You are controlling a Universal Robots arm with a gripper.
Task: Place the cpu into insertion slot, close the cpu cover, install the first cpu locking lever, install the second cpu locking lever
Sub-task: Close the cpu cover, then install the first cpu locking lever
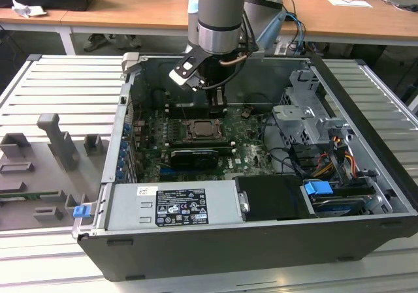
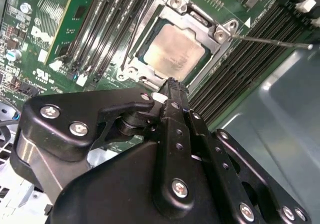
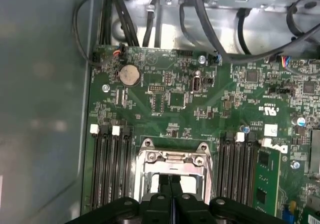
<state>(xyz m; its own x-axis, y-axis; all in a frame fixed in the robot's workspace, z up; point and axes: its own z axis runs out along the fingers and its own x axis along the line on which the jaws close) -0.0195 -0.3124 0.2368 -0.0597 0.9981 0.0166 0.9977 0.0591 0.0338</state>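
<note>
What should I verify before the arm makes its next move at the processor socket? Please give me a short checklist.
1. The cpu sits flat in the insertion slot: ok.
2. The cpu cover lies down around the cpu: ok.
3. The thin locking lever is latched: not ok; it sticks out across the memory slots.
4. The claw is shut and holds nothing: ok.
5. The claw touches the cpu cover: cannot tell.
</note>
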